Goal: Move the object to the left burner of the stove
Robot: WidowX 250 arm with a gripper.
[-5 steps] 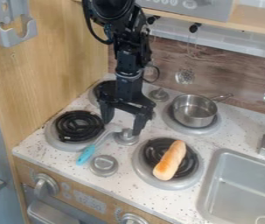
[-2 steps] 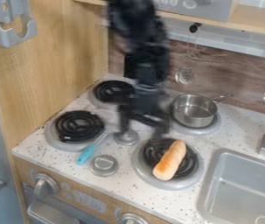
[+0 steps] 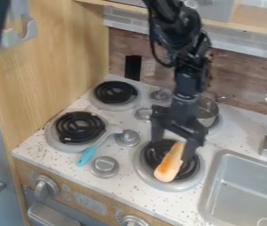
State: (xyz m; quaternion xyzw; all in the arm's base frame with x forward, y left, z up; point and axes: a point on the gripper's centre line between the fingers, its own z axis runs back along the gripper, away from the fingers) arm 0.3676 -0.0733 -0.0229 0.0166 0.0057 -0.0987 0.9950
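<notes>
Gripper: hangs pointing down over the front right burner (image 3: 150,180); the black gripper (image 3: 172,148) has its fingers spread, nothing clenched.
Bread roll: the toy bread roll (image 3: 168,165) lies below the gripper, its rear end by the right-hand finger in view, its browned front end angled away toward the camera. Contact with that finger: can't tell.
Front right burner: directly under the gripper, carries the roll on its black coil.
Saucepan: steel saucepan (image 3: 208,115), just behind the gripper to the right, partly hidden by the arm.
Nearest knob: grey knob (image 3: 127,138), just left of the gripper.
Front knob: round grey knob (image 3: 105,167), left of the gripper and nearer the camera.
Utensil: blue-handled utensil (image 3: 87,156), farther left, lying aslant beside the front left burner.
Front left burner: black-coiled front left burner (image 3: 53,137), well left of the gripper.
Rear left burner: black-coiled rear left burner (image 3: 115,107), behind and left.
Sink: grey sink (image 3: 241,194), right and toward the camera.
</notes>
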